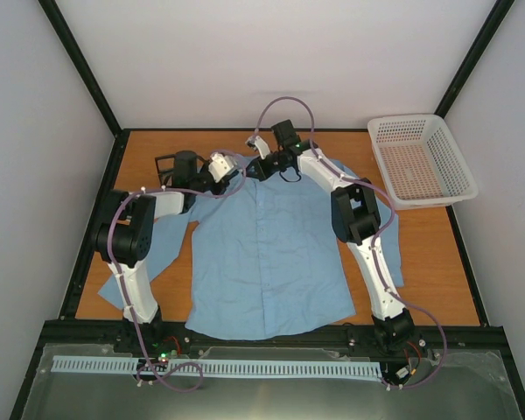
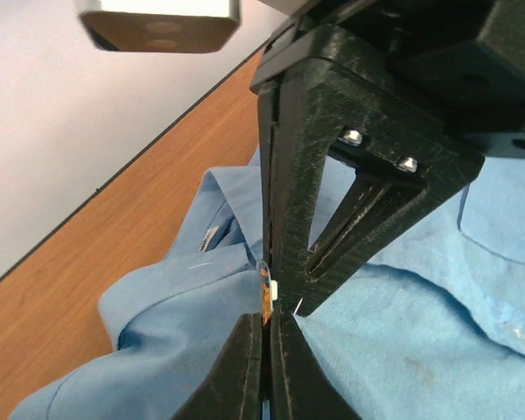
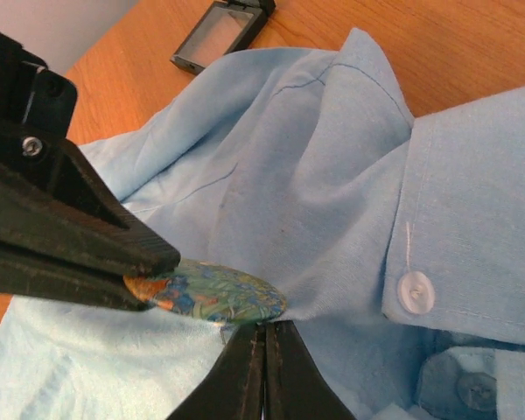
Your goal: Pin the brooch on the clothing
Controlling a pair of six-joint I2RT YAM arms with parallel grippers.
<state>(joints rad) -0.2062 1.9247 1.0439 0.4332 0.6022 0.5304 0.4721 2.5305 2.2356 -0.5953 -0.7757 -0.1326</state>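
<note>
The clothing is a light blue button-up shirt (image 1: 271,254) lying flat on the table, collar to the back. Both grippers meet at the collar. My left gripper (image 2: 267,319) is shut on the edge of the brooch (image 3: 214,293), a small round disc painted green, blue and orange. In the left wrist view the brooch (image 2: 264,289) shows edge-on, with a thin pin behind it. My right gripper (image 3: 265,328) is shut right under the brooch's rim, and shirt fabric (image 3: 332,175) is drawn in to its tips. It reaches down from above in the left wrist view, right gripper (image 2: 280,293) against the brooch.
A small black hinged box (image 1: 177,164) stands open left of the collar, also in the right wrist view as the box (image 3: 219,35). A white mesh basket (image 1: 420,157) sits at the back right. A white shirt button (image 3: 416,291) lies close to my right fingers.
</note>
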